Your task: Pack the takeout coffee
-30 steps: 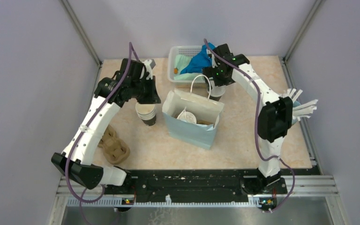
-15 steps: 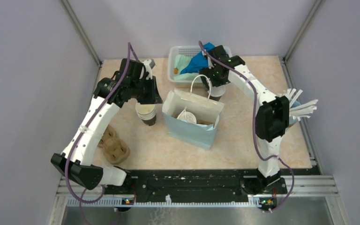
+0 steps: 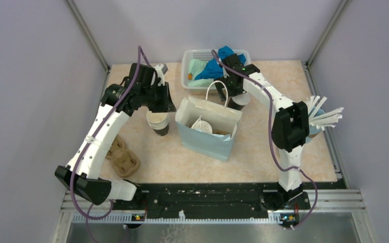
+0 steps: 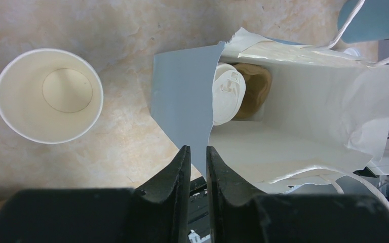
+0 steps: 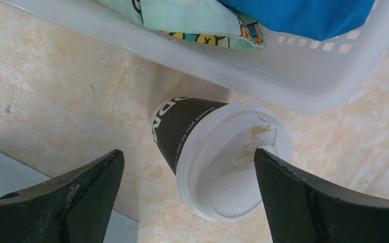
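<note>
Beside the basket [image 5: 263, 76], right gripper [image 5: 187, 152] gapes over lidded cup [image 5: 223, 167]; left gripper [image 4: 198, 152] slightly parted.

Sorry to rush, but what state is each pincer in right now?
Left pincer: narrowly open, nothing in the gap.
Right pincer: wide open, flanking the lidded coffee cup, not gripping it.

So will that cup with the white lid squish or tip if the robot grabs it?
Probably squishes if squeezed hard; the cup looks like thin paper. It narrows toward its base, so a sideways push might tip it. Its lid looks smooth, maybe slippery.
</note>
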`<state>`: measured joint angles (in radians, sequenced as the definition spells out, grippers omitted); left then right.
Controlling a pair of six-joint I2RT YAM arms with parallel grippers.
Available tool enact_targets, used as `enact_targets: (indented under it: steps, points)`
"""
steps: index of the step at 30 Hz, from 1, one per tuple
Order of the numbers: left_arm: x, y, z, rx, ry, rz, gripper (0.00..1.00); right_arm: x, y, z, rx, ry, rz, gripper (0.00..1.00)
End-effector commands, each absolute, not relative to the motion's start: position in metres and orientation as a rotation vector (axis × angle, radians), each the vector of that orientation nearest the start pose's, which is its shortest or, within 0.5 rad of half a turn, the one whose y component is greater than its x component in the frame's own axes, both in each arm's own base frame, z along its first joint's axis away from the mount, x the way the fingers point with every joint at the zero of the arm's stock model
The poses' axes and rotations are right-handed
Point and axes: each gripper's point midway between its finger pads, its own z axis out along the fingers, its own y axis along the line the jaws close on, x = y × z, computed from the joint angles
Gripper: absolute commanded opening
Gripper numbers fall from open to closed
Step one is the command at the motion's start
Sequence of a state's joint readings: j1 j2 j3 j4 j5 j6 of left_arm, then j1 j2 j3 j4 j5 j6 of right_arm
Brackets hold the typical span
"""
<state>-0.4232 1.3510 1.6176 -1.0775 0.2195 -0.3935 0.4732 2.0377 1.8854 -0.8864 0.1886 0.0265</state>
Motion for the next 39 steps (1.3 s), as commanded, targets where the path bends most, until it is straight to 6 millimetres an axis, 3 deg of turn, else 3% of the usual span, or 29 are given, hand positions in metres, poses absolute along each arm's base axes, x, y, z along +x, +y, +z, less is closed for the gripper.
enact_targets:
  steps: [1, 10, 15, 21, 32, 39]
  points:
    - [0.269, -0.183, 0.313, 0.162, 2.386, -0.669, 0.24, 0.445, 0.199, 0.151, -0.498, 2.481, -0.038, 0.99]
    - [0.269, -0.183, 0.310, 0.175, 2.394, -0.669, 0.24, 0.429, 0.208, 0.168, -0.504, 2.489, 0.037, 0.99]
    - [0.269, -0.184, 0.309, 0.178, 2.397, -0.672, 0.24, 0.419, 0.214, 0.187, -0.494, 2.460, 0.072, 0.99]
    - [0.269, -0.185, 0.309, 0.179, 2.398, -0.678, 0.26, 0.415, 0.210, 0.203, -0.452, 2.436, 0.072, 0.99]
    - [0.265, -0.185, 0.312, 0.178, 2.397, -0.690, 0.29, 0.418, 0.207, 0.173, -0.469, 2.479, 0.021, 0.99]
    - [0.260, -0.182, 0.314, 0.173, 2.396, -0.688, 0.30, 0.423, 0.204, 0.164, -0.482, 2.480, -0.024, 0.99]
